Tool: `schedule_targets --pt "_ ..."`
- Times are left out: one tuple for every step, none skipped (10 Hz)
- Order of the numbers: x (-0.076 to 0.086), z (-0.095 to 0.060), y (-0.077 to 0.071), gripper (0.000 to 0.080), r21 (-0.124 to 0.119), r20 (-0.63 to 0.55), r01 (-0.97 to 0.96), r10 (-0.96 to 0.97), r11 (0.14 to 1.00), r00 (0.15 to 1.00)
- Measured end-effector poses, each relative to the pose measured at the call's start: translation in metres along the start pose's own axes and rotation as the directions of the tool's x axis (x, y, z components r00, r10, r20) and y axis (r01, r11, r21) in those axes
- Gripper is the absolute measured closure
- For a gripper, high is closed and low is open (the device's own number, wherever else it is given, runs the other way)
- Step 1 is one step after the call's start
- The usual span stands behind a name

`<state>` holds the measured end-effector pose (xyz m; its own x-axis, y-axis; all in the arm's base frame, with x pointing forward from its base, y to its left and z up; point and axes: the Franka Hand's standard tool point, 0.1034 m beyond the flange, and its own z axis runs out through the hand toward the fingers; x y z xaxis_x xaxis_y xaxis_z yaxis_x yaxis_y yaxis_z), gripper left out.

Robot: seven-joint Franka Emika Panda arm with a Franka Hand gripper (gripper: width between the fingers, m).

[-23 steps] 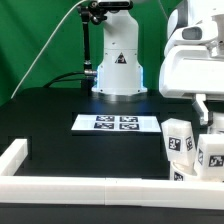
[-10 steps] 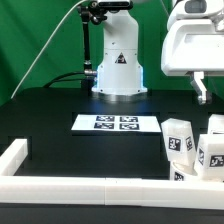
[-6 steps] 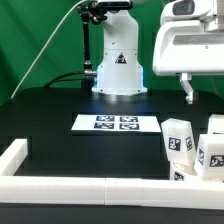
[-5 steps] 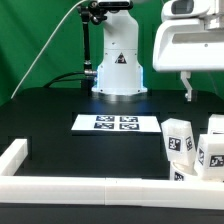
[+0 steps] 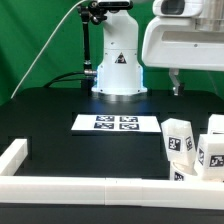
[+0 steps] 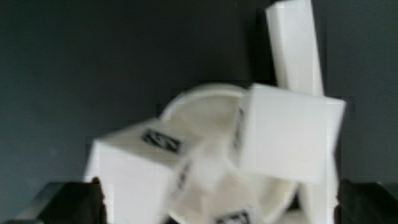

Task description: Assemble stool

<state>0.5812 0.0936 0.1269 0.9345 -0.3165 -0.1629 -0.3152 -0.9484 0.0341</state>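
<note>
Gripper (image 5: pixel 196 84) up high at the exterior view's right, well above the table (image 5: pixel 60 125), jaws spread wide w/ nothing between them, holding nothing. One slim finger (image 5: pixel 176 81) shows clearly hanging under the big white wrist housing; the other is out of sight. Below it and well apart sit the stool parts, bunched at the exterior view's right near the front rail (image 5: pixel 90 187): chunky white legs (image 5: pixel 179 139) w/ black-and-white tags on their faces, standing close together, partly cropped by the frame edge. The wrist view looks down on the same cluster: a round seat (image 6: pixel 205 110) peeking out behind, a tagged leg block in front, a flat-faced piece leaning across it, a long white bar upright-ish behind, all blurry; can't tell which pieces touch. Marker board (image 5: pixel 116 123) lies flat mid-table, just ahead of the robot base (image 5: pixel 118 62), clear of the parts. White rail runs along the front and turns up the exterior view's left side. Green backdrop (image 5: pixel 35 35) behind.
</note>
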Motion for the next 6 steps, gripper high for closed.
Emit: schedule_targets --pt "0.0034 -0.0003 0.0047 0.0151 0.000 0.011 -0.078 0.078 0.997 0.997" --pt "0.0027 -0.0003 0.0055 0.0151 0.016 0.026 -0.145 0.145 0.989 0.989" --pt "0.0043 -0.0010 -0.0008 0.0151 0.021 -0.001 -0.151 0.151 0.988 0.988" --pt "0.0041 -0.0004 -0.0007 0.0151 0.020 0.000 -0.147 0.147 0.989 0.989" --pt "0.0048 -0.0003 0.0007 0.0151 0.020 0.000 -0.152 0.152 0.988 0.988" --pt "0.0055 -0.0004 -0.0009 0.0151 0.032 -0.009 -0.169 0.170 0.985 0.985"
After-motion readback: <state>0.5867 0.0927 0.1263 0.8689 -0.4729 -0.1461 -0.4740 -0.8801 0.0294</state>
